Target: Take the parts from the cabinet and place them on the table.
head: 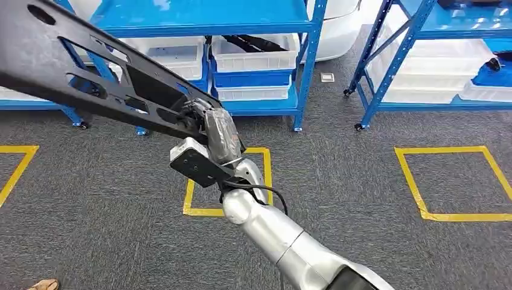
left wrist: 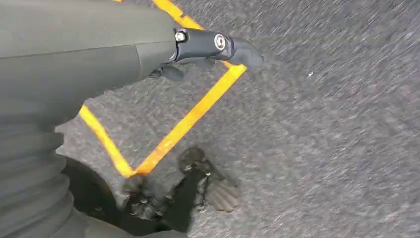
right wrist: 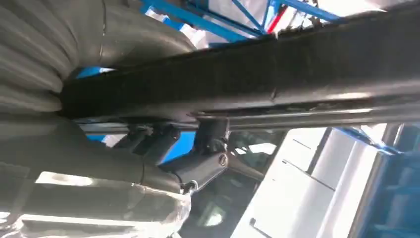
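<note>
Head view shows one long, flat black metal part with cut-out slots and holes (head: pixel 90 72), held aloft over the floor in the robot's right hand (head: pixel 208 130), whose fingers are wrapped around the part's near end; the part runs up and to the left from that grasp, in front of the shelving. One silver right arm (head: pixel 284 241) rises from the lower edge, with a black box-like camera module (head: pixel 196 162) at its wrist. Two blue metal shelving racks stand at the far side: the left rack (head: pixel 241 18) carries several white plastic bins (head: pixel 253 57) and a blue bin (head: pixel 253 78), one white bin holding dark parts; the right rack (head: pixel 422 24) carries more white bins. The floor is dark grey short-pile carpet (head: pixel 338 211), marked with three yellow tape squares, one partly under the arm (head: pixel 265 169), one to the right (head: pixel 459 181) and one cut by the left edge (head: pixel 18 166). In the right wrist view the grey ribbed hand clamps the black part (right wrist: pixel 277 74), its edge smooth and glossy. In the left wrist view the left hand (left wrist: pixel 148 54) hangs above the carpet and a yellow tape line (left wrist: pixel 188 124), one dark finger (left wrist: pixel 223 47) extended, holding nothing.
</note>
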Robot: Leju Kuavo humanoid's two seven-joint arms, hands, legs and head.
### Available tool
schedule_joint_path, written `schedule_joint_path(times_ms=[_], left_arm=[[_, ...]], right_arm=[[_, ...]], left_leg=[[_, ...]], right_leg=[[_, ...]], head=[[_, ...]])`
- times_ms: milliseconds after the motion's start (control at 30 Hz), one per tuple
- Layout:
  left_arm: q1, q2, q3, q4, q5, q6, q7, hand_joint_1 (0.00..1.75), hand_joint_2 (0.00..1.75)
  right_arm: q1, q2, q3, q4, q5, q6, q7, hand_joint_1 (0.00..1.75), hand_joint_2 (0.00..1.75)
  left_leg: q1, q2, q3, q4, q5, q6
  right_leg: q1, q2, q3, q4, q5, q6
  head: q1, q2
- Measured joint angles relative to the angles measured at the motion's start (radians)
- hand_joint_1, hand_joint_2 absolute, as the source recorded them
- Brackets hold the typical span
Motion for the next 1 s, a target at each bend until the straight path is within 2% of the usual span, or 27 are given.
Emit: schedule_joint_path(times_ms=[67,100,133,167,233,267,300,333,367,400,433,467,533,567,600,633,667,700,733,767,800,833,867,900,933,967,1000], left_arm=[[-0.004,0.0,0.0,0.001,0.0,0.0,0.002,0.0,1.75],[-0.005,-0.002,0.0,0.001,-0.001,0.0,0.002,0.0,1.75],[-0.005,-0.002,0.0,0.002,-0.001,0.0,0.002,0.0,1.75],[-0.005,-0.002,0.0,0.002,-0.001,0.0,0.003,0.0,1.75],[-0.005,-0.003,0.0,0.004,-0.001,0.0,0.004,0.0,1.75],[-0.005,0.002,0.0,0.002,-0.001,0.0,0.004,0.0,1.75],[-0.006,0.008,0.0,0.002,-0.001,0.0,0.005,0.0,1.75],[-0.005,0.004,0.0,0.002,-0.001,0.0,0.004,0.0,1.75],[-0.004,0.004,0.0,0.002,-0.001,0.001,0.004,0.0,1.75],[-0.002,0.005,0.0,0.002,-0.001,0.001,0.004,0.0,1.75],[-0.002,0.005,0.0,0.004,-0.001,0.002,0.004,0.0,1.75],[-0.002,0.005,0.0,0.004,-0.001,0.002,0.004,0.0,1.75],[-0.002,0.005,0.0,0.005,-0.001,0.002,0.004,0.0,1.75],[-0.002,0.005,0.0,0.005,-0.001,0.003,0.004,0.0,1.75],[-0.001,0.005,0.0,0.005,-0.001,0.003,0.004,0.0,1.75],[-0.001,0.005,0.0,0.005,-0.001,0.003,0.004,0.0,1.75],[-0.001,0.004,0.0,0.005,-0.001,0.003,0.004,0.0,1.75],[-0.001,0.004,0.0,0.005,-0.001,0.003,0.004,0.0,1.75],[-0.002,0.004,0.0,0.005,-0.001,0.003,0.004,0.0,1.75],[-0.003,0.023,0.0,0.0,-0.001,0.003,0.004,0.0,1.75],[0.0,0.017,0.0,0.001,-0.002,0.003,0.004,0.0,1.75],[-0.002,0.018,0.0,-0.001,-0.003,0.005,0.002,0.0,1.75],[-0.002,0.013,0.0,0.001,-0.002,0.003,0.002,0.0,1.75],[-0.003,0.024,0.0,-0.002,-0.002,0.004,0.002,0.0,1.75],[-0.002,0.016,0.0,-0.001,-0.001,0.004,0.002,0.0,1.75],[-0.002,0.015,0.0,-0.001,-0.001,0.005,0.002,0.0,1.75],[-0.004,0.015,0.0,-0.001,-0.001,0.005,0.002,0.0,1.75]], right_arm=[[0.005,-0.005,-0.005,0.0,0.0,0.0,0.002,1.75,1.75],[0.012,-0.007,-0.005,0.0,0.001,0.0,0.003,1.75,1.75],[0.017,-0.01,-0.005,0.0,0.001,0.0,0.003,1.75,1.75],[0.019,-0.01,-0.005,0.0,0.001,0.0,0.003,1.75,1.75],[0.018,-0.01,-0.005,-0.001,0.001,0.0,0.003,1.75,1.75],[0.021,-0.009,-0.005,-0.002,0.001,0.0,0.003,1.75,1.75],[0.021,-0.006,-0.005,-0.002,0.002,0.0,0.003,1.75,1.75],[0.024,-0.004,-0.006,-0.002,0.001,0.0,0.003,1.75,1.75],[0.024,-0.002,-0.007,-0.003,0.002,0.0,0.003,1.75,1.75],[0.023,0.0,-0.007,-0.004,0.001,0.0,0.003,1.75,1.75],[0.024,0.003,-0.007,-0.004,0.002,0.0,0.003,1.75,1.75],[0.025,0.004,-0.007,-0.004,0.001,0.0,0.003,1.75,1.75],[0.025,0.004,-0.008,-0.005,0.002,0.0,0.003,1.75,1.75],[0.026,0.003,-0.008,-0.005,0.001,0.0,0.003,1.75,1.75],[0.027,0.003,-0.008,-0.004,0.001,0.0,0.003,1.75,1.75],[0.028,0.003,-0.008,-0.004,0.001,0.0,0.003,1.75,1.75],[0.028,0.003,-0.008,-0.004,0.001,0.0,0.003,1.75,1.75],[0.028,0.004,-0.008,-0.005,0.001,0.0,0.003,1.75,1.75],[0.027,0.004,-0.008,-0.008,0.001,0.0,0.003,1.75,1.75],[0.026,0.004,-0.008,-0.011,0.001,0.0,0.003,1.75,1.75],[0.028,0.001,-0.008,-0.011,0.003,0.0,0.003,1.75,1.75],[0.027,0.0,-0.008,-0.01,0.002,0.0,0.003,1.75,1.75],[0.027,0.002,-0.008,-0.01,0.002,0.0,0.003,1.75,1.75],[0.025,0.005,-0.008,-0.011,0.002,0.0,0.003,1.75,1.75],[0.026,0.007,-0.008,-0.017,0.002,0.0,0.003,1.75,1.75],[0.027,0.001,-0.01,-0.017,0.002,0.0,0.003,1.75,1.75],[0.019,0.001,-0.01,-0.016,0.002,0.0,0.002,1.75,1.75]], left_leg=[[0.002,-0.002,-0.012,0.004,0.0,-0.008],[0.002,-0.006,-0.021,0.008,0.002,-0.011],[0.005,-0.007,-0.032,0.016,0.004,-0.017],[0.011,-0.009,-0.045,0.027,0.006,-0.027],[0.026,-0.011,-0.078,0.068,0.0,-0.051],[0.017,-0.013,-0.086,0.088,-0.004,-0.069],[0.021,-0.011,-0.1,0.117,-0.02,-0.082],[0.019,-0.011,-0.103,0.12,-0.025,-0.087],[0.024,-0.008,-0.098,0.12,-0.026,-0.088],[0.03,-0.007,-0.098,0.12,-0.025,-0.09],[0.03,-0.006,-0.098,0.127,-0.034,-0.089],[0.029,-0.001,-0.114,0.166,-0.077,-0.078],[0.016,0.002,-0.181,0.344,-0.186,-0.067],[0.008,0.002,-0.216,0.439,-0.23,-0.059],[-0.001,0.002,-0.234,0.503,-0.259,-0.047],[-0.013,0.001,-0.229,0.514,-0.265,-0.031],[-0.029,0.0,-0.197,0.479,-0.254,-0.007],[-0.048,0.0,-0.144,0.405,-0.231,0.027],[-0.074,-0.001,-0.087,0.32,-0.208,0.069],[-0.084,-0.015,-0.059,0.275,-0.21,0.124],[-0.099,-0.005,-0.054,0.267,-0.2,0.139],[-0.107,-0.008,-0.043,0.246,-0.195,0.135],[-0.115,-0.008,-0.039,0.235,-0.188,0.127],[-0.125,-0.009,-0.025,0.209,-0.177,0.124],[-0.117,-0.009,0.012,0.149,-0.154,0.139],[-0.104,-0.007,0.037,0.1,-0.13,0.134],[-0.094,-0.007,0.048,0.072,-0.112,0.154]], right_leg=[[-0.005,0.0,-0.068,0.136,-0.065,-0.005],[-0.008,0.0,-0.089,0.175,-0.08,-0.001],[-0.013,0.0,-0.084,0.17,-0.073,0.008],[-0.018,0.0,-0.055,0.115,-0.05,0.021],[-0.031,-0.001,0.032,-0.054,0.0,0.049],[-0.02,-0.002,0.006,-0.005,0.0,0.049],[-0.026,0.002,0.008,-0.019,0.001,0.038],[-0.026,0.004,-0.001,0.003,-0.003,0.012],[-0.024,0.004,-0.005,0.01,-0.002,0.001],[-0.026,0.005,-0.002,0.016,0.002,-0.008],[-0.019,0.003,-0.006,0.015,0.008,-0.015],[-0.015,0.001,-0.008,0.015,0.012,-0.022],[-0.002,0.001,-0.017,0.013,0.02,-0.029],[0.008,0.0,-0.022,0.013,0.023,-0.033],[0.019,-0.001,-0.026,0.013,0.025,-0.037],[0.029,-0.001,-0.029,0.013,0.027,-0.039],[0.043,-0.001,-0.03,0.013,0.029,-0.043],[0.058,-0.001,-0.029,0.011,0.03,-0.045],[0.071,-0.001,-0.026,0.008,0.032,-0.047],[0.057,-0.003,-0.022,0.003,0.036,-0.051],[0.078,-0.003,-0.021,-0.001,0.039,-0.04],[0.037,-0.004,-0.017,-0.005,0.039,-0.03],[0.036,-0.004,-0.016,-0.009,0.041,-0.022],[0.031,-0.004,-0.008,-0.027,0.048,-0.014],[0.048,-0.006,0.007,-0.055,0.056,-0.014],[0.05,-0.004,0.0,-0.039,0.05,-0.019],[0.048,0.003,-0.016,-0.004,0.029,-0.018]], head=[[0.005,0.0],[0.004,0.0],[0.005,0.0],[0.005,0.0],[0.005,0.0],[0.007,0.0],[0.034,0.0],[0.012,0.0],[-0.003,0.0],[-0.004,0.0],[-0.007,0.0],[-0.011,0.0],[-0.012,0.0],[-0.013,0.0],[-0.012,0.0],[-0.012,0.0],[-0.013,0.0],[-0.013,0.0],[-0.013,0.0],[0.001,0.0],[0.034,0.0],[0.027,0.0],[0.016,0.0],[0.009,0.0],[0.003,0.0],[-0.001,0.0],[0.005,0.0]])
